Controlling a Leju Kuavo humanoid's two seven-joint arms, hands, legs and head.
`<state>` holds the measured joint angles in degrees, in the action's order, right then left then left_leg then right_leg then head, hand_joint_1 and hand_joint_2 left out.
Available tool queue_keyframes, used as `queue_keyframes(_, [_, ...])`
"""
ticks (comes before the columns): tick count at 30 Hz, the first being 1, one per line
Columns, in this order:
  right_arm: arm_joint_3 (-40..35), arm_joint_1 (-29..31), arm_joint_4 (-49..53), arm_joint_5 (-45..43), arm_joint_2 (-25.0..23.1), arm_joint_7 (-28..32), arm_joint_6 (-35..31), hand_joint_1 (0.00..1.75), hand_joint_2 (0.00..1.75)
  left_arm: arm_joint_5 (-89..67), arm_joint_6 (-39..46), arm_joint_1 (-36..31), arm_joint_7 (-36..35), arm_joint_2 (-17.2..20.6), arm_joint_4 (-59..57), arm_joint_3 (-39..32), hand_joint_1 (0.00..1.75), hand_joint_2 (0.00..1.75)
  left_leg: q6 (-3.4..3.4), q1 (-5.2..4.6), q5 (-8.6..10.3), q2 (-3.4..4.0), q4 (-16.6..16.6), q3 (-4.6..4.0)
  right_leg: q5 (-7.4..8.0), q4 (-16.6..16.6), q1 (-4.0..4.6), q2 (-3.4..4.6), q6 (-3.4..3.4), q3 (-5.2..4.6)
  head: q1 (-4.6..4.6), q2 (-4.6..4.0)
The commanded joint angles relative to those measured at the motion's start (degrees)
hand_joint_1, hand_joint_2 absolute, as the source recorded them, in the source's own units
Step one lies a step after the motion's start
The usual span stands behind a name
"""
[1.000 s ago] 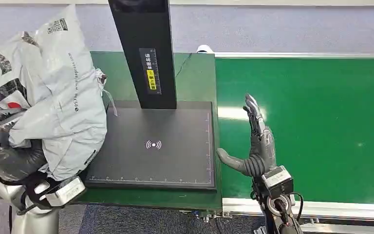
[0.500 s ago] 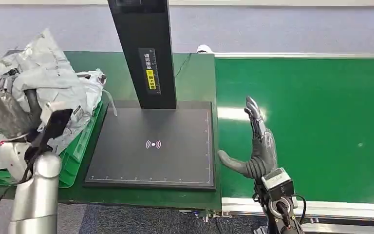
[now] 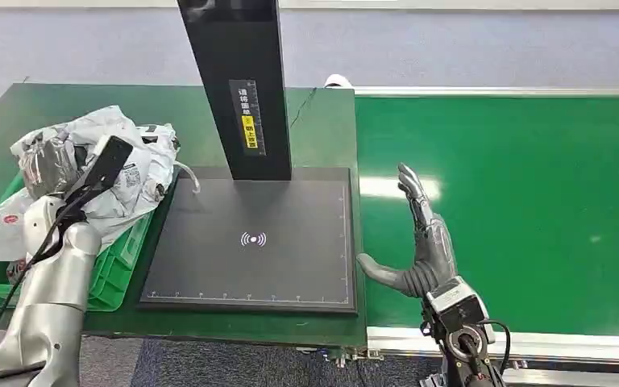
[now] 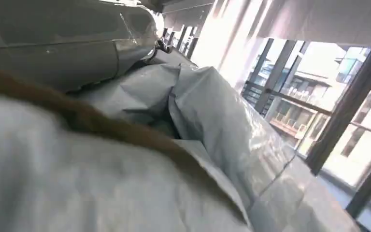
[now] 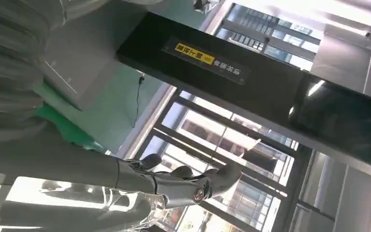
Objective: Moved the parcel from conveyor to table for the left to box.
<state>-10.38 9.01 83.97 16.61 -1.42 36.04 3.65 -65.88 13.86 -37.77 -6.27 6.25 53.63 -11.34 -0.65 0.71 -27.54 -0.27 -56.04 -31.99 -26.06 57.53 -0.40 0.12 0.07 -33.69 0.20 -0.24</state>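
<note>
1. Left hand [image 3: 48, 161] grips the grey parcel [image 3: 133, 165], fingers buried in crumpled plastic; it hangs over the green box [image 3: 121, 270] at the table's left edge.
2. Left wrist view: folds of grey bag pressed right against the camera. Fingers hidden there.
3. Parcel sits on other bagged parcels already in the box, part of it lapping over the box's rim toward the black scan plate [image 3: 250, 242].
4. Right hand [image 3: 419, 242] is spread flat, holding nothing, above the conveyor [image 3: 532, 201] just beside the plate.
5. Risk: if released here, the overhanging part may slide out onto the plate.
6. Risk: slack film could snag on the fingers and drag the parcel back up as they pull away.
</note>
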Motion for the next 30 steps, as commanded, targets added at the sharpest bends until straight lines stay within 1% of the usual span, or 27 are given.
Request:
queue_keyframes(1, [1.5,1.4,-2.8,0.2,-0.9,-0.2,0.6,0.00,1.75,0.0,-0.8,-2.8,-0.8,2.5,-10.0,-0.4,1.75,1.75,0.02,-0.02,0.04,0.07,0.1,0.14,0.04,-0.1,-0.02,0.04,0.00,0.10,0.00,0.00])
queue_keyframes(2, [1.6,1.7,-3.2,0.2,-0.9,-0.2,0.7,0.00,1.75,0.4,-2.9,-3.0,-0.4,2.4,-10.3,0.2,1.75,1.75,0.02,-0.03,0.03,0.04,0.1,0.12,0.02,0.0,-0.02,0.02,0.00,0.10,0.02,0.00])
queue_keyframes(3, [1.8,2.0,-3.6,0.2,-1.0,-0.2,0.7,0.00,1.75,1.4,-6.8,-3.4,0.1,2.3,-11.1,1.1,1.75,1.75,0.03,-0.01,0.05,0.06,0.1,0.15,0.05,-0.1,0.00,0.02,0.00,0.13,0.02,0.00])
queue_keyframes(6, [1.6,2.9,-4.6,0.6,-1.2,-0.3,0.7,0.00,1.75,0.7,-13.3,-4.9,-2.3,2.7,-15.3,4.0,1.75,1.75,0.04,-0.01,0.05,0.02,0.1,0.17,0.05,-0.1,0.00,-0.01,0.01,0.16,0.00,0.00])
queue_keyframes(7, [1.3,3.3,-5.0,0.7,-1.3,-0.4,0.7,0.00,1.75,0.1,-16.1,-5.4,-3.5,3.5,-17.2,5.3,1.75,1.75,0.03,-0.03,0.05,-0.02,0.1,0.15,0.02,-0.1,-0.02,-0.04,0.01,0.16,0.02,0.00])
queue_keyframes(10, [1.3,3.9,-5.4,0.8,-1.5,-0.7,0.5,0.00,1.75,0.0,-18.9,-6.9,-3.0,4.5,-21.5,6.7,1.75,1.75,0.06,-0.02,0.13,0.06,0.2,0.27,0.13,-0.2,0.00,0.00,0.01,0.28,0.02,0.00])
queue_keyframes(14, [1.6,2.8,-5.0,0.7,-1.4,-0.8,0.5,0.00,1.75,0.3,-20.5,-8.0,-1.5,4.4,-23.9,8.2,1.75,1.75,0.01,-0.06,0.08,-0.03,0.2,0.58,0.05,-0.1,-0.05,-0.08,-0.01,0.61,0.00,0.00])
queue_keyframes(15, [1.7,2.5,-4.8,0.8,-1.4,-0.8,0.4,0.00,1.75,0.2,-20.3,-8.1,-1.5,4.1,-23.9,8.5,1.52,1.75,0.01,-0.05,0.15,-0.03,0.2,0.60,0.12,-0.2,-0.04,-0.09,-0.01,0.63,0.02,0.00])
queue_keyframes(16, [1.8,2.3,-4.6,0.8,-1.3,-0.8,0.3,0.00,1.75,-0.1,-19.6,-8.2,-1.6,3.9,-23.6,8.9,0.10,1.75,0.01,-0.06,0.10,-0.08,0.2,0.66,0.05,-0.1,-0.06,-0.12,0.00,0.71,0.00,0.00])
queue_keyframes(17, [2.0,2.0,-4.2,0.8,-1.4,-0.8,0.3,0.00,1.75,0.0,-17.9,-8.2,-1.5,3.4,-23.0,8.9,0.00,1.75,0.01,-0.06,0.07,-0.14,0.1,0.70,0.00,-0.1,-0.06,-0.16,0.01,0.76,0.00,0.00])
queue_keyframes(19, [2.1,1.8,-3.9,0.8,-1.3,-0.8,0.3,0.00,1.75,0.3,-17.5,-8.3,-1.8,2.8,-22.3,9.0,0.00,1.75,0.02,-0.05,0.12,-0.19,0.1,0.73,0.04,-0.1,-0.05,-0.21,0.01,0.82,0.02,0.00])
queue_keyframes(20, [2.4,1.5,-3.5,0.9,-1.4,-0.9,0.1,0.00,1.75,0.8,-14.8,-8.0,-2.0,2.4,-20.9,8.8,0.00,1.75,0.04,-0.04,0.20,-0.22,0.2,0.68,0.11,-0.2,-0.04,-0.26,0.01,0.79,0.02,0.00])
queue_keyframes(22, [2.6,1.2,-2.9,1.0,-1.4,-1.0,0.0,0.00,1.75,1.1,-13.2,-7.7,-2.0,1.9,-19.6,8.8,0.00,1.75,0.04,-0.04,0.14,-0.22,0.1,0.78,0.05,-0.1,-0.04,-0.24,0.02,0.86,0.02,0.00])
queue_keyframes(23, [2.8,0.8,-2.5,1.1,-1.4,-1.2,-0.2,0.00,1.75,2.6,-9.9,-7.1,-1.0,1.1,-17.8,7.9,0.00,1.75,0.04,-0.04,0.14,-0.22,0.1,0.81,0.03,-0.1,-0.05,-0.24,0.02,0.90,0.02,0.00])
queue_keyframes(25, [3.0,0.2,-1.8,1.1,-1.4,-1.2,-0.2,0.00,1.75,3.4,-7.5,-6.4,-0.2,0.5,-15.7,7.6,0.00,1.75,0.04,-0.03,0.18,-0.25,0.1,0.74,0.05,-0.1,-0.03,-0.27,0.02,0.85,0.04,0.00])
queue_keyframes(26, [3.1,-0.1,-1.4,1.2,-1.4,-1.3,-0.3,0.00,1.75,4.3,-4.5,-5.7,0.8,-0.1,-13.7,7.2,0.00,1.75,0.04,-0.05,0.17,-0.28,0.1,0.76,0.02,-0.1,-0.05,-0.29,0.02,0.87,0.00,0.00])
queue_keyframes(28, [3.2,-0.3,-1.0,1.2,-1.5,-1.3,-0.4,0.00,1.75,5.1,-3.5,-5.1,1.4,-0.5,-12.0,7.3,0.00,1.75,0.06,-0.03,0.18,-0.29,0.1,0.71,0.04,-0.1,-0.03,-0.30,0.03,0.84,0.02,0.00])
queue_keyframes(29, [3.2,-0.3,-0.9,1.2,-1.5,-1.4,-0.5,0.00,1.75,5.4,-0.6,-4.1,2.3,-0.8,-9.4,7.3,0.00,1.75,0.04,-0.03,0.14,-0.26,0.1,0.73,0.00,-0.1,-0.03,-0.26,0.02,0.83,0.02,0.00])
queue_keyframes(30, [3.3,-0.1,-0.8,1.2,-1.5,-1.4,-0.6,0.00,1.75,5.6,0.4,-3.7,2.6,-0.9,-8.4,7.6,0.00,1.75,0.04,-0.02,0.12,-0.26,0.0,0.71,-0.01,-0.1,-0.01,-0.26,0.02,0.83,0.02,0.00])
